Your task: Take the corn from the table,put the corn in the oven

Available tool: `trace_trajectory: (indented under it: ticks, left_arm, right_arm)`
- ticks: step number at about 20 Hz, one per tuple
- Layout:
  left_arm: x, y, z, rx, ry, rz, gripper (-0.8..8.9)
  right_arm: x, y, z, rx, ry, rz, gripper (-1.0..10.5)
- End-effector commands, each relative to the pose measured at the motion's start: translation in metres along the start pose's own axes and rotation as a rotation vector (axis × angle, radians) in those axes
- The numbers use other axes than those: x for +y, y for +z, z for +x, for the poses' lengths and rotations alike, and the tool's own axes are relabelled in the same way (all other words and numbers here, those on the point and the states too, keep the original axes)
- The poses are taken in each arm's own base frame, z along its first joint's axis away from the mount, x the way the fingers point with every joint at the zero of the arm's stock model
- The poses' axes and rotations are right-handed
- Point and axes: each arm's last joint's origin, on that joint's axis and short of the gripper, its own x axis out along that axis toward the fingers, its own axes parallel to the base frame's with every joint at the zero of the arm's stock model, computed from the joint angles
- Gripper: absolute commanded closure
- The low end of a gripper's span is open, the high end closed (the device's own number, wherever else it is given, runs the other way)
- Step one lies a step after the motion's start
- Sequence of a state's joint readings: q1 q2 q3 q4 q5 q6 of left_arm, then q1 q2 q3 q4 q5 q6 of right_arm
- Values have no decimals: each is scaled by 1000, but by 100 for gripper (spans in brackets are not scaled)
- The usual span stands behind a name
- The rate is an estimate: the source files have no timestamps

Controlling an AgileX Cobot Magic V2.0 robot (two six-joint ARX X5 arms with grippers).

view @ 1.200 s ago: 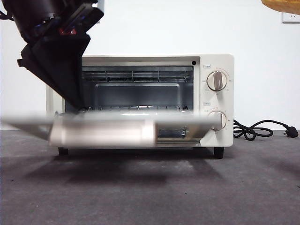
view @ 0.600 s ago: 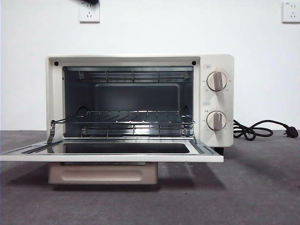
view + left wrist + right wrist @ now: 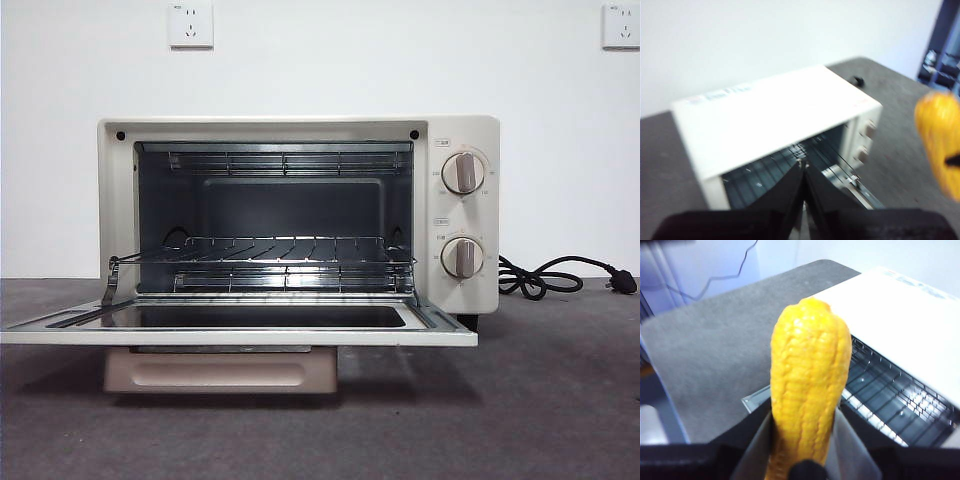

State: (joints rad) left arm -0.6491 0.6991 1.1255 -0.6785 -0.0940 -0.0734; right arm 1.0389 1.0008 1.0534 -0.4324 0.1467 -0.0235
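Front view: oven point(image 3: 300, 215) sits on the worktop point(image 3: 540, 400), door point(image 3: 240, 325) dropped flat & fully open, handle point(image 3: 220, 370) hanging below its front edge. Wire rack point(image 3: 270, 250) inside is bare. Two knobs point(image 3: 462, 172) on the right panel, one above the other. Black cord w/ plug point(image 3: 560, 275) lies on the worktop beside the oven's right side. Two wall sockets point(image 3: 190, 25) above. No arm shows in this view.

Right gripper point(image 3: 802, 440): jaws clamped on the corn point(image 3: 807, 390), cob standing up between them, tip pointing away from the wrist. It's held in the air, above the worktop, near the oven's open front; rack & door edge visible just beyond it.

Left gripper point(image 3: 804, 172): jaws together, tips touching, holding nothing, up above the oven's front w/ the white top point(image 3: 770, 115) beyond. Corn point(image 3: 937, 145) also shows at the edge of the left wrist view, blurred, off to the knob side of the oven.
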Motion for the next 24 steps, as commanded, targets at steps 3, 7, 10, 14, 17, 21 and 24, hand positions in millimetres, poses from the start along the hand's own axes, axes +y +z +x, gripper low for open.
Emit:
trace_trajectory:
  ticks: [3,7,10,14,17,21,24]
  left_arm:
    - [4,0,-20,-59,60,-16,819]
    - [6,-2,-33,-86,94,-21,819]
    - [8,-3,-40,-101,119,-24,819]
    - [9,-5,-45,-113,136,-26,819]
    - [9,-5,-46,-117,135,-27,819]
    - [9,-5,-46,-116,136,-26,819]
    - [9,-5,-46,-116,136,-26,819]
  right_arm:
    - [27,-1,30,11,-88,-196,959]
    - [40,-4,53,28,-129,-297,959]
    - [45,-9,71,53,-174,-359,959]
    - [49,-16,93,84,-238,-443,959]
    - [52,-20,108,93,-281,-510,959]
    - [56,-27,129,96,-312,-571,959]
    - [57,-34,144,114,-349,-609,959]
